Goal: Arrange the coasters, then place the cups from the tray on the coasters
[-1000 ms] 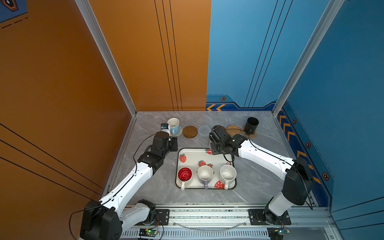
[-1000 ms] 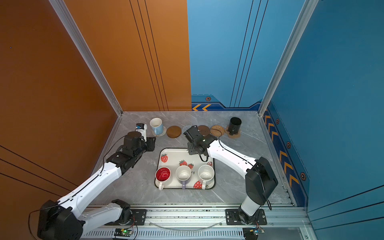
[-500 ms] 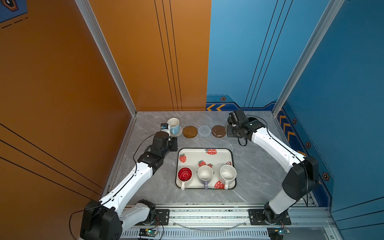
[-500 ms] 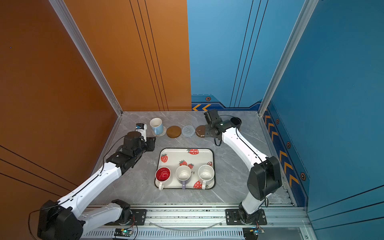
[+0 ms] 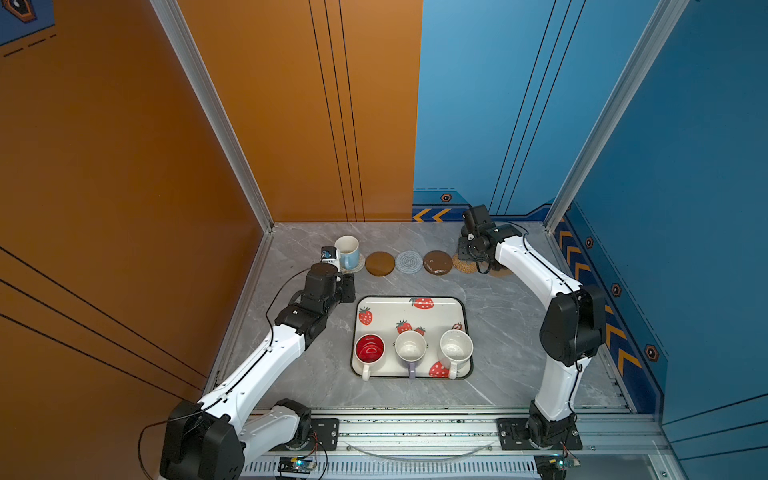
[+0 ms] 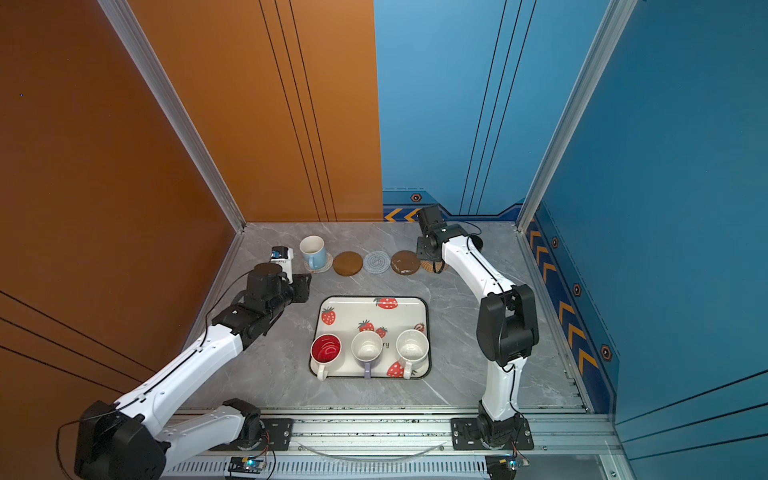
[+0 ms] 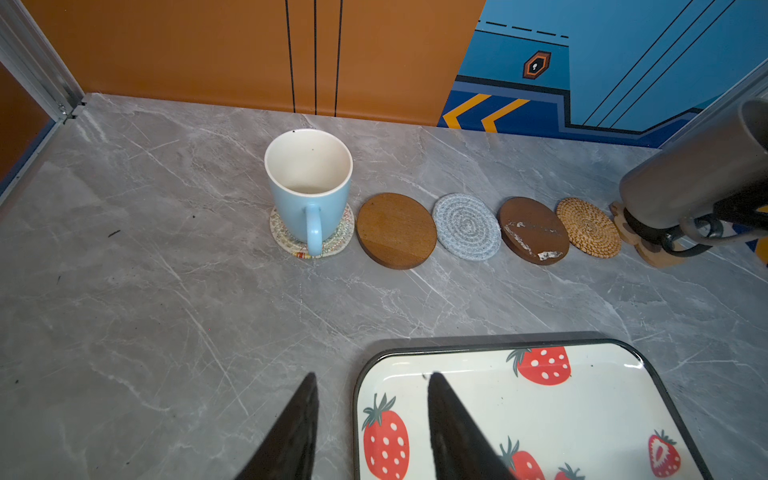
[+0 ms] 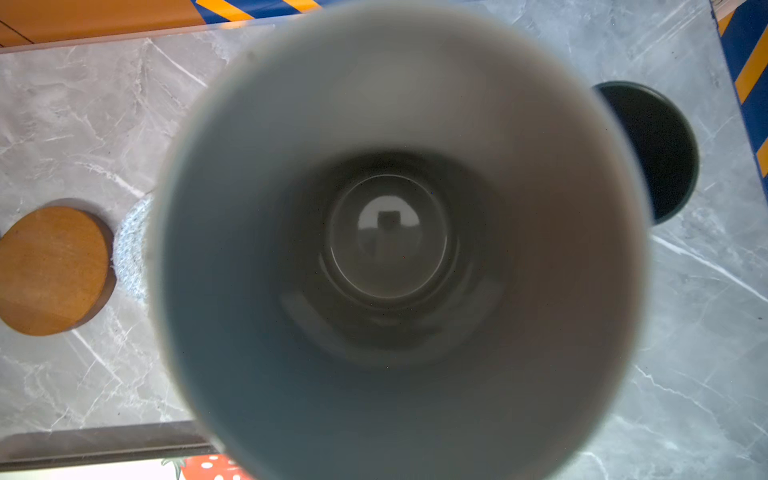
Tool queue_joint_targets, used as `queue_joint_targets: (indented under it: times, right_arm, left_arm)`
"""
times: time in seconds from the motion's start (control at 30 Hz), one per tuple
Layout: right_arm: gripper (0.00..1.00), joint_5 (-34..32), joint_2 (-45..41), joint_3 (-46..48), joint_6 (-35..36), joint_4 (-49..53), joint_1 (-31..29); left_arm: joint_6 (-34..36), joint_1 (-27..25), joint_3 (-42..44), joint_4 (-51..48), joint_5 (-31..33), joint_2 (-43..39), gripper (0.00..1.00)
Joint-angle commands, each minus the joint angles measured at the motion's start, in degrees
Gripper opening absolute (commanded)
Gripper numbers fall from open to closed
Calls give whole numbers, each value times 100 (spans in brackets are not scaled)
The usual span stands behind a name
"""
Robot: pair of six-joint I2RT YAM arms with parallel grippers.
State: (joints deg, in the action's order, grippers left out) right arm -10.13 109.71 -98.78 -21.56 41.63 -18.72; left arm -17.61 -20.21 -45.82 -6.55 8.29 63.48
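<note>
The coasters lie in a row at the back: a beige woven one (image 7: 291, 237) under the light blue cup (image 7: 309, 183), a wooden disc (image 5: 380, 263), a grey woven round (image 5: 409, 262), a darker disc (image 5: 437, 262), a rattan round (image 7: 588, 227) and a paw shape (image 7: 656, 255) under the black cup (image 8: 652, 153). My right gripper (image 5: 469, 251) is shut on the grey cup (image 7: 698, 174), held tilted in the air beside the rattan round; its fingers are hidden. My left gripper (image 7: 372, 376) is open and empty over the far left corner of the tray (image 5: 415, 297).
At the tray's near end stand the red-inside cup (image 5: 369, 348), the lavender cup (image 5: 410, 345) and the speckled cup (image 5: 456, 345), handles toward the front. The orange wall runs close along the left and the blue wall along the right and back.
My right arm carried the grey cup from the tray's far edge to the back right, by the rattan round. The left arm has stayed still.
</note>
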Motion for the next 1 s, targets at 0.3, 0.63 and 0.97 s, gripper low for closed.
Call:
queue_joint_targets:
  times: [0.3, 0.63, 0.97]
  right_arm:
    - [0, 196, 559, -642, 31, -216, 315]
    - [0, 168, 819, -660, 21, -252, 360]
    - [0, 222, 868, -642, -6, -286, 369]
  left_arm:
    - [-24, 105, -53, 75, -91, -47, 44]
    - [-6, 116, -152, 39, -117, 58, 44]
    - [-6, 122, -161, 39, -126, 86, 44]
